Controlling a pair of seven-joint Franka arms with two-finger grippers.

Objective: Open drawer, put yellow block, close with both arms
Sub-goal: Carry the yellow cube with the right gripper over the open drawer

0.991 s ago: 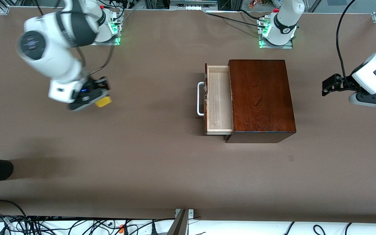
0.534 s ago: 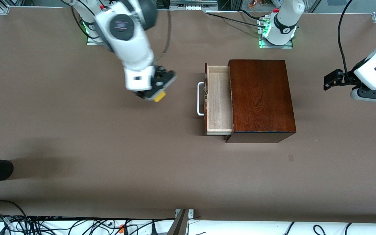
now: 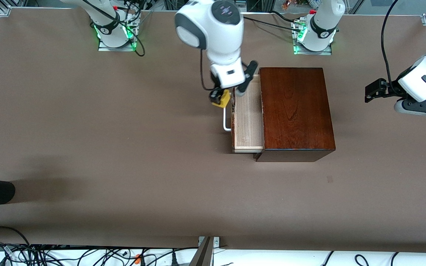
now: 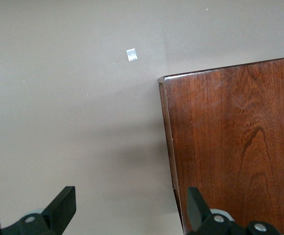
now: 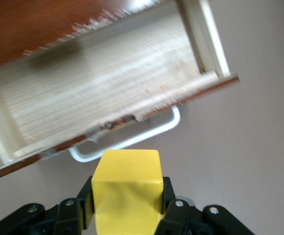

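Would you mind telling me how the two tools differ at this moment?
The right tool is shut on the yellow block, over the drawer's handle; the left tool is open and holds nothing. The right one is beside the open drawer; the left waits by the wooden box.

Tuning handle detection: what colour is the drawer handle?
White. The handle is a plain white bar on the drawer's dark front, clearest in the right wrist view.

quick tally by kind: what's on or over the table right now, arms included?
Robot arms: 2, right claw over the handle, left claw near the box at its end of the table
Yellow block: 1, held in the right claw
Wooden box: 1
Drawer: 1, open
Total: 5
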